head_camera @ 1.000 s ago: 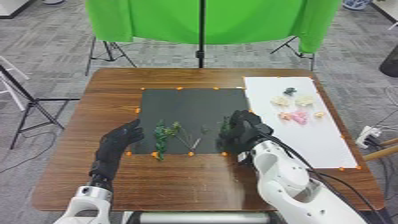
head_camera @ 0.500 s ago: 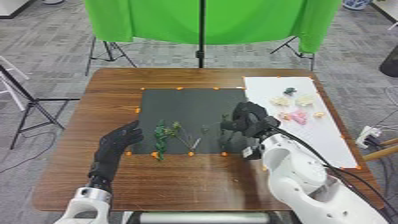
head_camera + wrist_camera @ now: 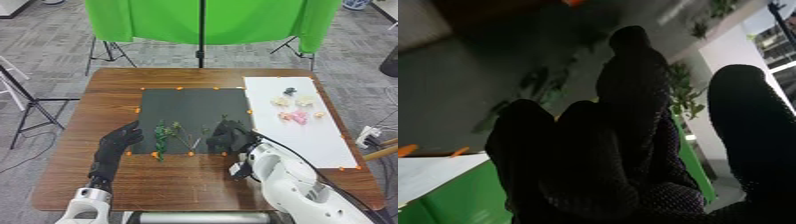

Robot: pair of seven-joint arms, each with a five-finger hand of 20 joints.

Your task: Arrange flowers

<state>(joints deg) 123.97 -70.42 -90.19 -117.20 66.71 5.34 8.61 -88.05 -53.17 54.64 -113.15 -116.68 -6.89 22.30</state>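
My right hand [image 3: 233, 137] is over the near right part of the dark sheet [image 3: 182, 102], fingers curled, nearly closed, thumb apart, gripping nothing as far as I can make out in this gloom. The leafy sprig [image 3: 536, 80] lies on the sheet just past my fingertips, its long axis seeming to run away from me; my left hand [image 3: 129, 135] is farther from it

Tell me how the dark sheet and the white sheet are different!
The dark sheet lies mid-table; the white sheet lies to its right and is longer. The dark sheet holds green stems; the white sheet holds pink and cream flower heads. Both lie flat, with orange bits along their edges.
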